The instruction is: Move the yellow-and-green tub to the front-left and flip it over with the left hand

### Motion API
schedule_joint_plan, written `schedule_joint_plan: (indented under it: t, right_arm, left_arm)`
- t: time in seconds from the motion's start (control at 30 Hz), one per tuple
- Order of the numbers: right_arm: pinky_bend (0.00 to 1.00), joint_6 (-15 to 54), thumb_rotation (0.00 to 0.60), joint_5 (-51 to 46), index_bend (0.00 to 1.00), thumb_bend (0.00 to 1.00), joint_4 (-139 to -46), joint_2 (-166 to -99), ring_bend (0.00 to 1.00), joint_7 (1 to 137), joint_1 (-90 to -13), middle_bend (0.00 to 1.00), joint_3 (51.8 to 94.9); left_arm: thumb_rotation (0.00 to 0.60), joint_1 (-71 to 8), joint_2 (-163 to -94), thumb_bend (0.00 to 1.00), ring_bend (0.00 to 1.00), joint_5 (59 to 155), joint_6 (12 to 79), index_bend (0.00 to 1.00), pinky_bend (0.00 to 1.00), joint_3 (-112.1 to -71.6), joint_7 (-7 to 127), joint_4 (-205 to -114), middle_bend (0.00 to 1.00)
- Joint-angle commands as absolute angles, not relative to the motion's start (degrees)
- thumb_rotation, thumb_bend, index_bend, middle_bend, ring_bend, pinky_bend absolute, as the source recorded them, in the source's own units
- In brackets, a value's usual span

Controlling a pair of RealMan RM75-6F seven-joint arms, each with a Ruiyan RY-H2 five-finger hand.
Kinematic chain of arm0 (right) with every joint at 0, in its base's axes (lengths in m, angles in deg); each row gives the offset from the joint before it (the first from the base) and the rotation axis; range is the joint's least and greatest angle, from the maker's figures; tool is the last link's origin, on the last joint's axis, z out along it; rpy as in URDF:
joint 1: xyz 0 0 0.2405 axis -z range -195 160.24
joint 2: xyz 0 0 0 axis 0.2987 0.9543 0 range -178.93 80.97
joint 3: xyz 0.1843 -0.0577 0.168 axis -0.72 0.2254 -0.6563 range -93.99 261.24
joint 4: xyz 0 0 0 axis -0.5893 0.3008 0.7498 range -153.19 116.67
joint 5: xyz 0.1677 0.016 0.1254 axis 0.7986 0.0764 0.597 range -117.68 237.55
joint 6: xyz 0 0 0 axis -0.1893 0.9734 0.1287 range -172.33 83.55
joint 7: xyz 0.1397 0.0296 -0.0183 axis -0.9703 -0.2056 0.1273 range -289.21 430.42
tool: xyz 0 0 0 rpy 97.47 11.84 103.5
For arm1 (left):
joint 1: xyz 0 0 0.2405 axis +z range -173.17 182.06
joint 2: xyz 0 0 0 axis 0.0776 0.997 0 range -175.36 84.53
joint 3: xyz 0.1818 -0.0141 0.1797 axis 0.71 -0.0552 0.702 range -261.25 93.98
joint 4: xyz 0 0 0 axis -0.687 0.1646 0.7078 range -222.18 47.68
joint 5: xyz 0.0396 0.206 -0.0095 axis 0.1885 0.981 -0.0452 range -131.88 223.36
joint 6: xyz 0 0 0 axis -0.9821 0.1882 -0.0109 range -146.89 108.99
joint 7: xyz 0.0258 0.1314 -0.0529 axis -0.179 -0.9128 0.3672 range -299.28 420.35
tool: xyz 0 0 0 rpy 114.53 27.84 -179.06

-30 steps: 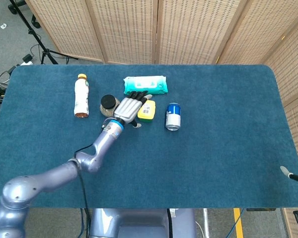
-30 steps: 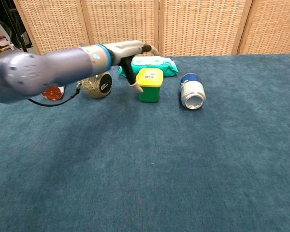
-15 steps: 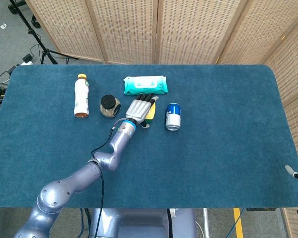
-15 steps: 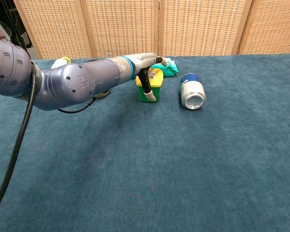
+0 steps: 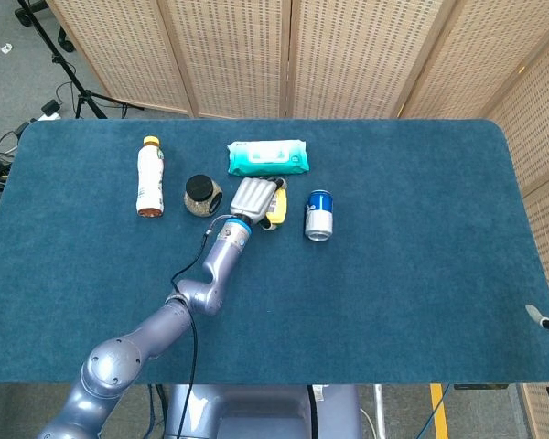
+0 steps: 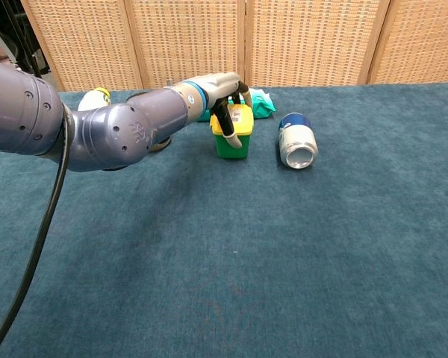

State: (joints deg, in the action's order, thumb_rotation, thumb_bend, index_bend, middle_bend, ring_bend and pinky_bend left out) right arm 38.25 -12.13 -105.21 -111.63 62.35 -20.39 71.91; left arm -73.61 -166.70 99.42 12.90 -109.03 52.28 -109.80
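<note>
From above, via the head cam, we see the left hand (image 5: pixel 254 197) reaching across the blue table (image 5: pixel 412 274) and lying over the yellow-and-green tub (image 5: pixel 277 208), w/ only the tub's yellow right edge peeking out beside it. That tub sits mid-table toward the far side, just below the teal wipes pack (image 5: pixel 267 157), between the dark-lidded jar (image 5: pixel 200 194) on its left and the blue can (image 5: pixel 319 214) on its right, all apart from each other. We also note a white bottle (image 5: pixel 149 175) w/ a yellow cap lying further left, well apart from the tub. Right hand just shows at the head cam's right edge. Switching to the chest cam, we see the tub (image 6: pixel 232 139) standing upright, yellow lid on top, green body on the cloth. We make out the left hand (image 6: pixel 225 95) curled over the lid, fingers (image 6: pixel 225 122) bent down across the tub's front-left side, so it appears to grip the tub, tho we can't see how firm the contact is. Nearby the can (image 6: pixel 297 142) lies on its side, open end facing us, right of the tub.
</note>
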Motion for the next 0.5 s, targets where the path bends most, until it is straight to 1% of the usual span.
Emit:
schedule_joint_plan:
  t: [0.03, 0.2, 0.27, 0.4, 0.5]
  right_arm:
    - [0.00, 38.2, 0.600, -12.2, 0.07, 0.00, -105.2, -111.7, 0.00, 62.5, -20.4, 0.00, 71.9]
    - [0.00, 38.2, 0.600, -12.4, 0.07, 0.00, -105.3, -111.9, 0.00, 63.0, -20.5, 0.00, 72.1]
    - [0.00, 38.2, 0.600, -12.6, 0.07, 0.00, -105.3, -111.9, 0.00, 63.2, -20.5, 0.00, 72.2]
    - [0.00, 38.2, 0.600, -12.7, 0.07, 0.00, -105.4, -112.1, 0.00, 63.6, -20.6, 0.00, 72.3]
    - [0.00, 38.3, 0.600, -12.8, 0.07, 0.00, -105.4, -112.3, 0.00, 64.2, -20.6, 0.00, 72.4]
  left_arm:
    - [0.600, -73.3, -166.0, 0.20, 0.40, 101.0, 13.8, 0.49, 0.44, -108.5, 54.1, -110.2, 0.49]
    - [0.600, -72.0, -163.7, 0.20, 0.40, 103.4, 14.9, 0.49, 0.44, -107.5, 56.5, -112.8, 0.49]
    - [0.600, -70.7, -161.5, 0.19, 0.40, 105.3, 16.2, 0.49, 0.44, -106.5, 58.1, -116.0, 0.49]
    - [0.600, -65.6, -154.5, 0.18, 0.40, 112.3, 22.5, 0.49, 0.44, -102.3, 61.9, -127.2, 0.49]
    - [0.600, -60.6, -145.4, 0.17, 0.40, 118.4, 28.0, 0.49, 0.44, -98.5, 64.5, -139.8, 0.49]
